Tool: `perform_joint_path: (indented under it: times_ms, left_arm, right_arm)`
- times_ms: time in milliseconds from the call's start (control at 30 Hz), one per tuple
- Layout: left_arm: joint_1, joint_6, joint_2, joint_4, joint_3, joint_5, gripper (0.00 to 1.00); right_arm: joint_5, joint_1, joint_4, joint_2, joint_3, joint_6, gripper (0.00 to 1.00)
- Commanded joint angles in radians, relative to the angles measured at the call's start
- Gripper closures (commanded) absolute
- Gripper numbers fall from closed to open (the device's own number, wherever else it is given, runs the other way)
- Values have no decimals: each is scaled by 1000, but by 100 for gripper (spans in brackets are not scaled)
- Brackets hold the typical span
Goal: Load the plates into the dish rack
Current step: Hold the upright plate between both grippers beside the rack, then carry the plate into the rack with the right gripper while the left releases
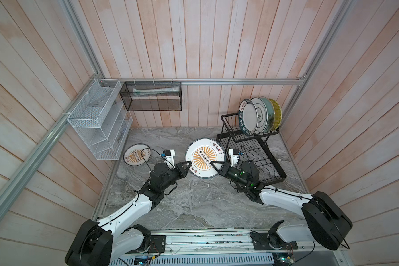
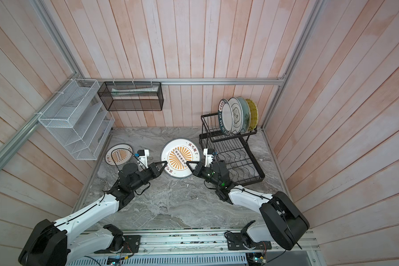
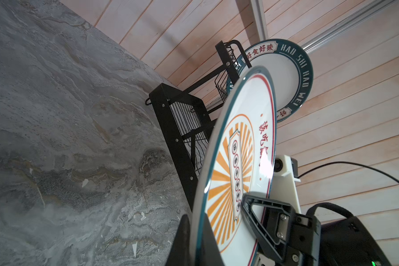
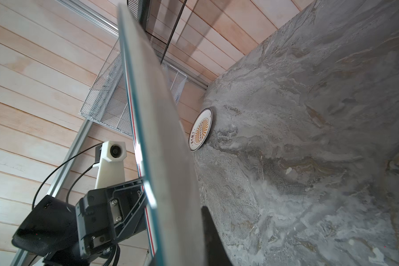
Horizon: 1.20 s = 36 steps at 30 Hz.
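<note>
Top views: sunburst plate (image 1: 203,158) held aloft; left gripper (image 1: 190,163) pinches its left rim, right gripper (image 1: 212,163) pinches right rim.

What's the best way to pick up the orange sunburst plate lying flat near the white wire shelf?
Probably by the rim: lying flat, the sunburst plate offers nothing else to pinch. Come from its open side, toward the middle of the counter, since the white mesh shelf hangs close beside its opposite edge.

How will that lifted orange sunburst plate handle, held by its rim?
The sunburst plate looks rigid, so it shouldn't flex. Its glossy glaze may slip where the left gripper and right gripper straddle its rim. Probably breakable if dropped on the stone-look table.
</note>
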Motion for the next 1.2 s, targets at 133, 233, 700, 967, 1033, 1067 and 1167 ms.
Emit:
perform_joint_path:
  times_ms: [133, 233, 700, 967, 1033, 1067, 1167]
  left_arm:
    - [-11, 54, -5, -61, 10, -41, 80]
    - [-11, 59, -4, -72, 10, -41, 65]
    - [-11, 96, -32, -156, 21, -77, 62]
    - [-11, 98, -49, -173, 22, -84, 62]
    - [-11, 101, -54, -179, 23, -86, 62]
    - [-11, 101, -55, -184, 23, -86, 62]
    - [-11, 107, -65, -197, 30, -86, 62]
  right_arm:
    - [-13, 28, 2, -41, 48, -43, 100]
    - [-4, 28, -17, -50, 49, -55, 100]
    - [130, -8, -201, -188, 61, -179, 100]
    - [196, -98, -397, -301, 165, -350, 100]
    - [199, -125, -423, -312, 195, -382, 100]
    - [196, -136, -425, -317, 208, -397, 100]
    - [203, -168, -464, -317, 283, -463, 100]
